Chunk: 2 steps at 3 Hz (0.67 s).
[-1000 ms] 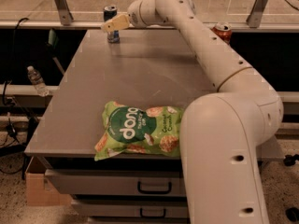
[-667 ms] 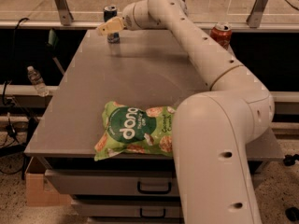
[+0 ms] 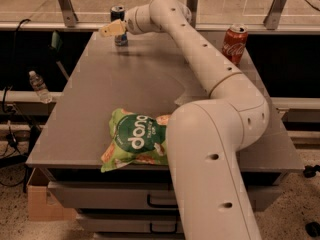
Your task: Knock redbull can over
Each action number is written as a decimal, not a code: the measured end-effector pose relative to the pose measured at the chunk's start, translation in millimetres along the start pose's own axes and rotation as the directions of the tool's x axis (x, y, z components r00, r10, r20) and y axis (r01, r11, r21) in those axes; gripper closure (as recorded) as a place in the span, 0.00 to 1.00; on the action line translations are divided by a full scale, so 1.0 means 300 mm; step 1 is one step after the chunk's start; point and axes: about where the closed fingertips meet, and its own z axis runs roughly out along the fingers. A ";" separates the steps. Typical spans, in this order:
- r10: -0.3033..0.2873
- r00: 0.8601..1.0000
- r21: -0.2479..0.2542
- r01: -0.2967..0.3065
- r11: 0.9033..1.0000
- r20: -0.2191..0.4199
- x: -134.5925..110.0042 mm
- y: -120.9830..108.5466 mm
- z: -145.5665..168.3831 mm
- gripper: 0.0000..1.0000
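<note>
The redbull can (image 3: 118,15), slim and blue-and-silver, stands upright at the far left edge of the grey table (image 3: 100,99). My gripper (image 3: 109,31) is reached out over the far end of the table. Its pale fingers lie across the front of the can's middle and partly hide it. Whether the gripper touches the can I cannot tell. The can's silver top shows above the gripper and its base below it.
A red Coca-Cola can (image 3: 235,43) stands upright at the far right of the table. A green chip bag (image 3: 134,140) lies near the front edge, next to my arm's base. A plastic bottle (image 3: 39,86) sits to the left, off the table. Drawers are below the tabletop.
My arm has swung slightly left, carrying the gripper across the front of the can. The can still stands upright in the same place.
</note>
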 end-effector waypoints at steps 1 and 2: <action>0.022 1.000 -0.008 -0.022 1.000 0.007 -0.011 0.008 0.033 0.38; 0.028 0.999 -0.012 -0.028 1.000 0.030 -0.042 0.008 0.007 0.62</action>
